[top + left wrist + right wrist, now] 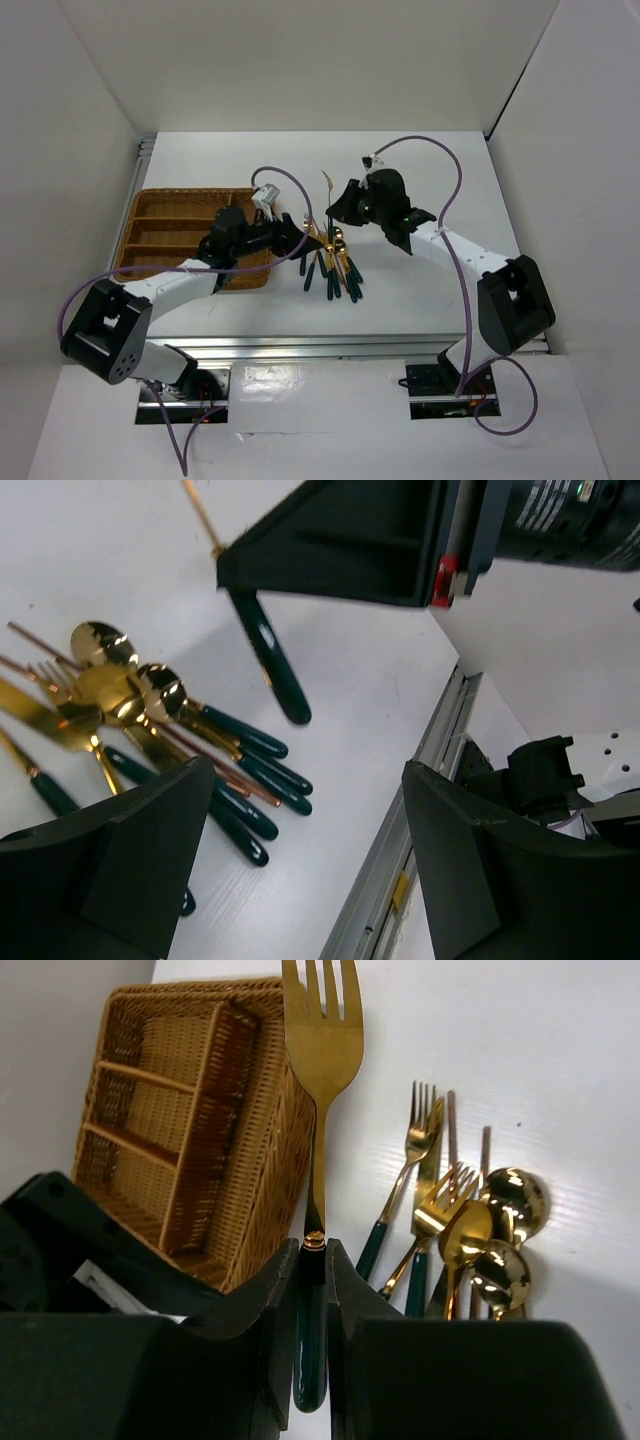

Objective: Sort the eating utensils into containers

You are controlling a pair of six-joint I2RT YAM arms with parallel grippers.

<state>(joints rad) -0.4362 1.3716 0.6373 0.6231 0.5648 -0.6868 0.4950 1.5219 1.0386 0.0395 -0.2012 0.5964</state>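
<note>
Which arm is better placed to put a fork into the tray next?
Left. The right gripper holds a fork by the handle; the left gripper is open and empty, close to that fork, and its arm is on the tray's side.

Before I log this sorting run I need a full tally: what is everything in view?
table: one, white, under everything
wicker tray: one, brown, divided, left half of the table
loose utensils: overlapping pile, count unclear, gold heads with dark green handles plus thin gold sticks, right of the tray
fork: one, gold and green, clamped by its handle
left gripper: one, black, open, by the pile
right gripper: one, black, shut on the fork
</note>
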